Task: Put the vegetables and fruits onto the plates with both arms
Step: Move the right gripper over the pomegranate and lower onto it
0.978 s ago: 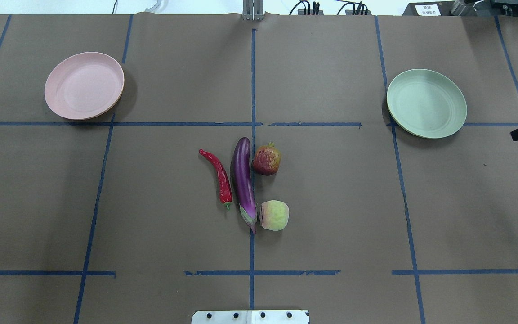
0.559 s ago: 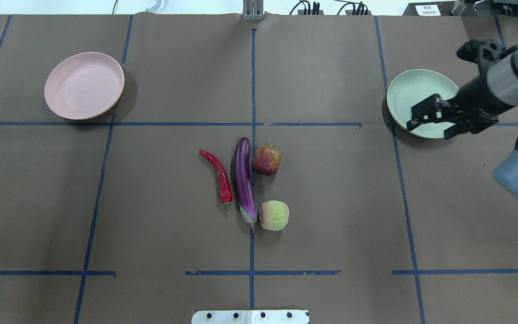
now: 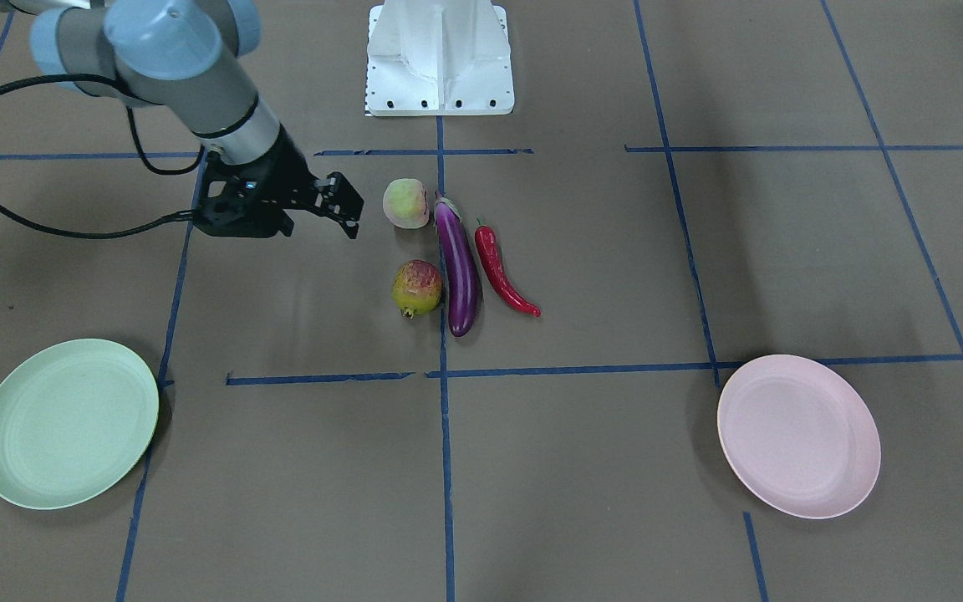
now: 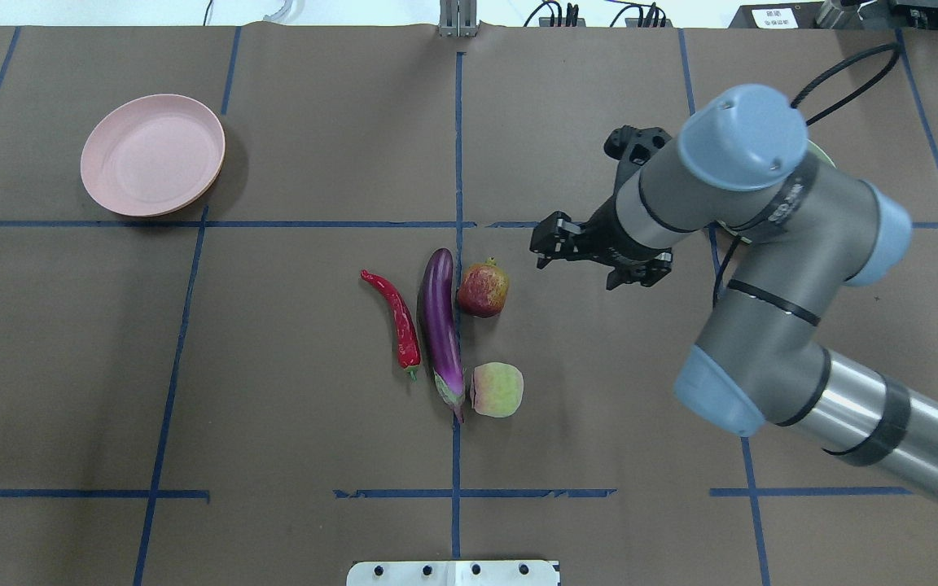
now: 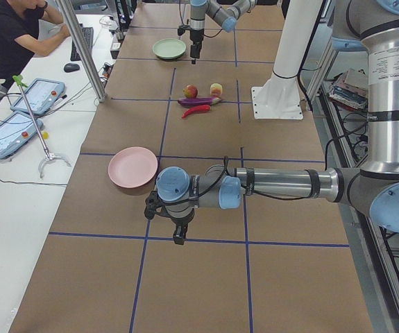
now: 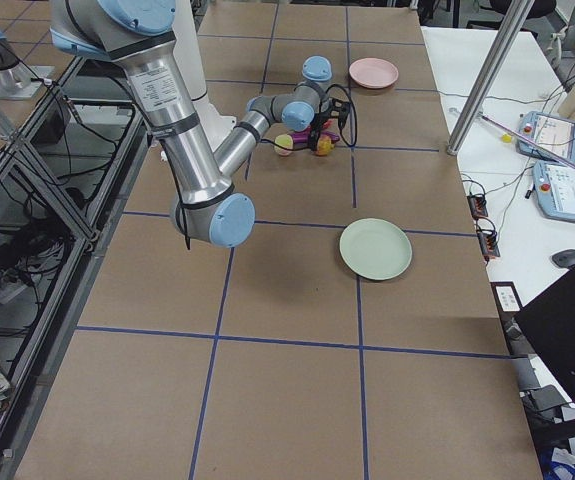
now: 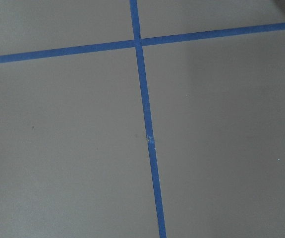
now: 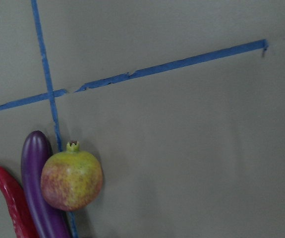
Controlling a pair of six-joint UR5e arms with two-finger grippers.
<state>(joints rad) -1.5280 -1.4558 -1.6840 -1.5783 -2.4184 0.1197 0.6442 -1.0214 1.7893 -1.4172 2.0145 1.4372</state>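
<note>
The purple eggplant, red chili pepper, pomegranate and peach lie together at the table's middle. My right gripper hovers open and empty just right of the pomegranate; in the front view it is beside the peach. The right wrist view shows the pomegranate at lower left. The pink plate is at the far left, empty. The green plate is empty, mostly hidden under my right arm in the overhead view. My left gripper hangs near the pink plate; it is open.
Blue tape lines grid the brown table. The robot's white base stands at the near edge. An operator sits at a side desk with tablets.
My right arm has swung in from the right edge, passed over the green plate and reached the middle, next to the pomegranate. The produce and plates have not moved.
</note>
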